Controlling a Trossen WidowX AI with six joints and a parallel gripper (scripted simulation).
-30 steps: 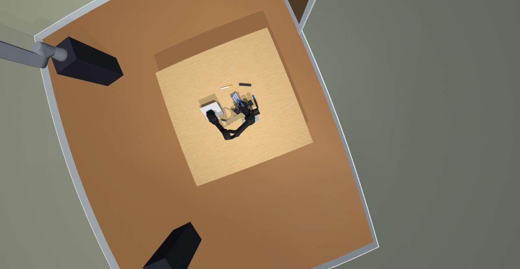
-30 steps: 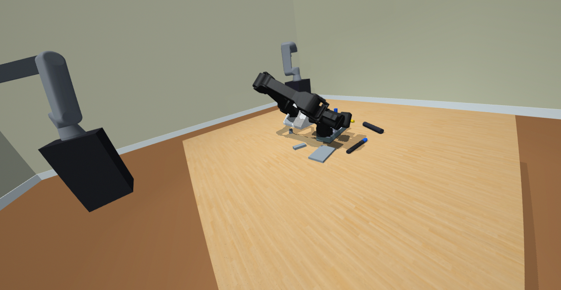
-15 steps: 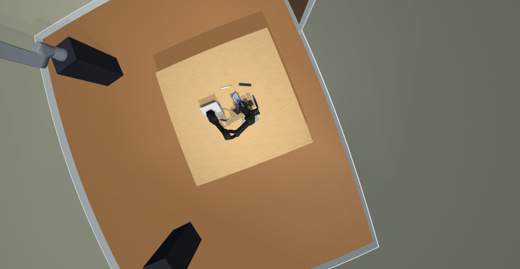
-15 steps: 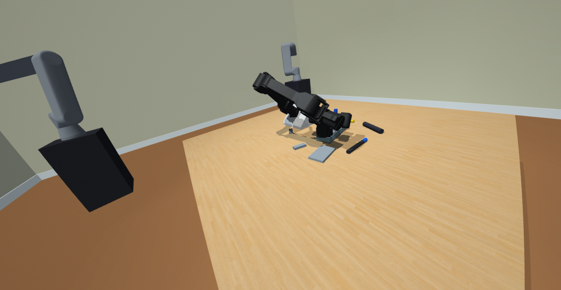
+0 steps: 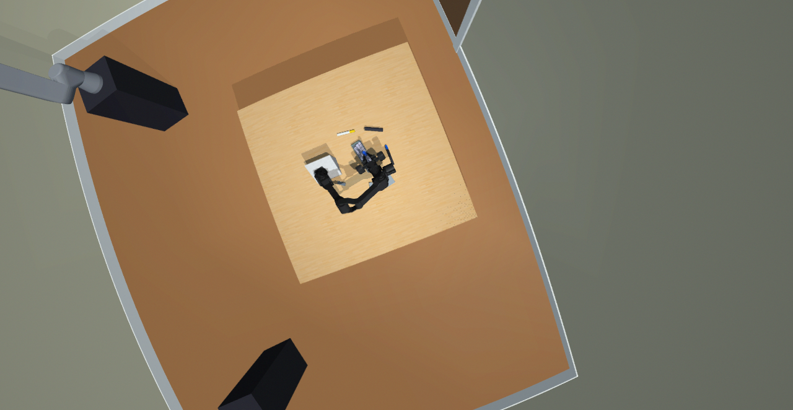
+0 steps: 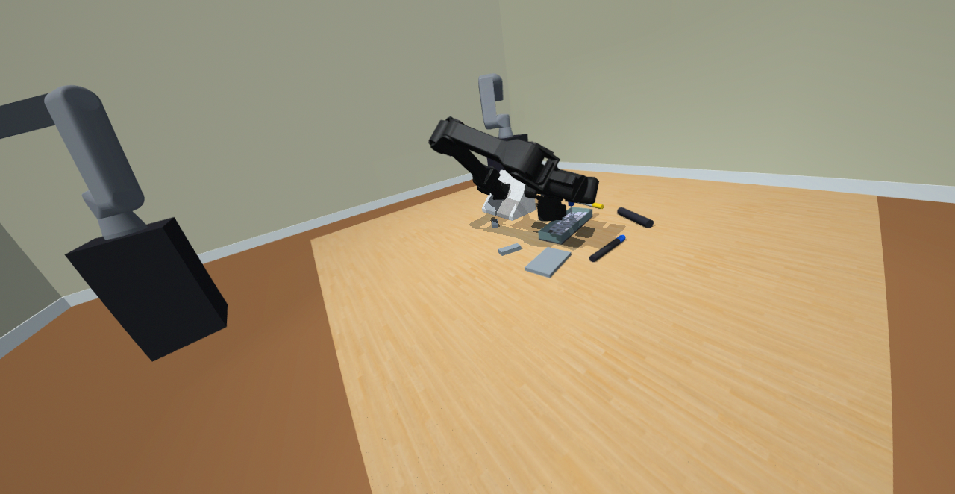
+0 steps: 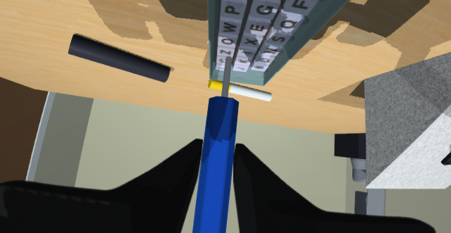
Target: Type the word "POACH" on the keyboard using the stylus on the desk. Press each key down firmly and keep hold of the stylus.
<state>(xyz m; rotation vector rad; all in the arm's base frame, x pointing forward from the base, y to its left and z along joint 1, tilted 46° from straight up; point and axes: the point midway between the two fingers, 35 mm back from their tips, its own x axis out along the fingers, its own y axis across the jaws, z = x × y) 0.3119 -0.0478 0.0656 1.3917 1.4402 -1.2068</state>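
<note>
My gripper [image 7: 218, 148] is shut on the stylus [image 7: 216, 177] [image 5: 364, 153] [image 6: 571, 204], holding its blue body between both black fingers. The thin grey tip points away from the wrist camera, towards the far end of the keyboard. The keyboard [image 7: 212, 32] [image 5: 358, 144] [image 6: 551, 238] has a teal case with rows of grey letter keys. In the wrist view the tip overlaps the left row by the Z key, with O, W, P and A nearer the top of the picture. Whether the tip touches a key cannot be told.
A dark cylinder [image 7: 120, 58] [image 5: 373, 128] [image 6: 634, 217] and a yellow-and-white marker [image 7: 250, 92] [image 5: 344, 132] lie beyond the keyboard. A black pen with a blue end [image 6: 606, 249], a grey plate [image 6: 548, 262] and a small grey block [image 6: 509, 249] lie nearby. A white sloped block [image 5: 321, 165] stands beside the arm.
</note>
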